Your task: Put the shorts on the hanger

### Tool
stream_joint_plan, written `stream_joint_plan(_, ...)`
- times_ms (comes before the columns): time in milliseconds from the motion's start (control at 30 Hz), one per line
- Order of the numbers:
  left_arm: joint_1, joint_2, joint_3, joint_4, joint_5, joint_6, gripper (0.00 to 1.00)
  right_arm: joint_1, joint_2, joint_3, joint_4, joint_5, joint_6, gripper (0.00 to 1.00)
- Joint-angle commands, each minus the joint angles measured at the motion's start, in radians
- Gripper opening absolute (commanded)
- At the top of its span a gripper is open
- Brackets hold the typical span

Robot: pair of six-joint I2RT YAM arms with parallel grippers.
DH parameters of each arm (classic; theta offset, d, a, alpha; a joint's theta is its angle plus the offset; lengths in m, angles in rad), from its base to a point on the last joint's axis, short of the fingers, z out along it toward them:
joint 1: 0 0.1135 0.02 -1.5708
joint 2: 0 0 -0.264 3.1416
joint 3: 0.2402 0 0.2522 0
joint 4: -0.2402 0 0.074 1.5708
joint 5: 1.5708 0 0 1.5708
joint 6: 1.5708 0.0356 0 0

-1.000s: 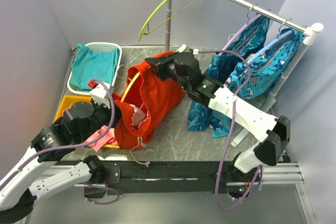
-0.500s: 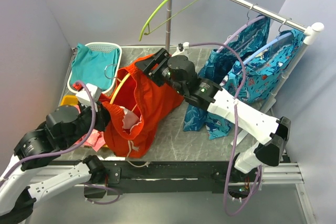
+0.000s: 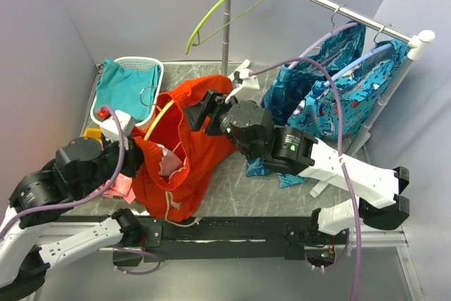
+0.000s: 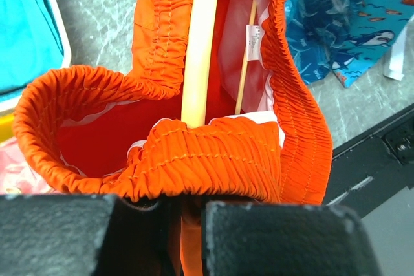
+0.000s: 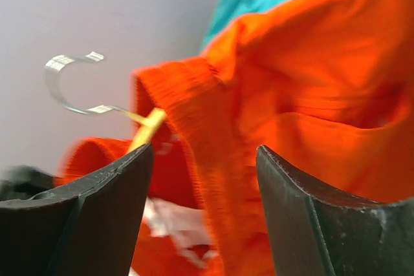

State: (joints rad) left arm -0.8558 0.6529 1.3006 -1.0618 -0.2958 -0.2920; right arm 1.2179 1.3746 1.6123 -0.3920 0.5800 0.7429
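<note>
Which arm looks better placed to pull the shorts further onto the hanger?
Probably left: the left end effector pinches the shorts at the waistband, with the hanger running through the opening. The right end effector hangs open over the fabric.

right hand (image 3: 201, 112) pulled back toward near edge; shorts (image 3: 184, 151) shifted left, nearer.

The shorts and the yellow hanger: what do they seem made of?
The shorts look like thin matte fabric, the waistband gathered and stitched. The hanger seems smooth yellow plastic, slightly glossy; its hook looks like shiny metal, though blurred.
</note>
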Motion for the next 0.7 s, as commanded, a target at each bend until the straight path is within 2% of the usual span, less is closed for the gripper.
stream_joint_plan(0,0.004,0.022,0.103,0.057,0.044,0.045,0.01,0.057,0.021,0.052,-0.096,0.141,-0.163,0.72)
stream_joint_plan(167,0.004,0.051,0.149,0.011,0.052,0.074,0.01,0.120,0.132,0.167,-0.183,0.210,-0.227,0.73)
stream_joint_plan(267,0.004,0.060,0.155,-0.004,0.040,0.085,0.01,0.161,0.150,0.178,-0.208,0.268,-0.220,0.75)
stream_joint_plan(433,0.003,0.074,0.180,-0.023,0.067,0.102,0.01,0.177,0.164,0.144,-0.212,0.253,-0.197,0.76)
stream_joint_plan(667,0.004,0.080,0.232,-0.038,0.110,0.131,0.01,0.134,0.213,0.201,-0.311,0.241,-0.159,0.57)
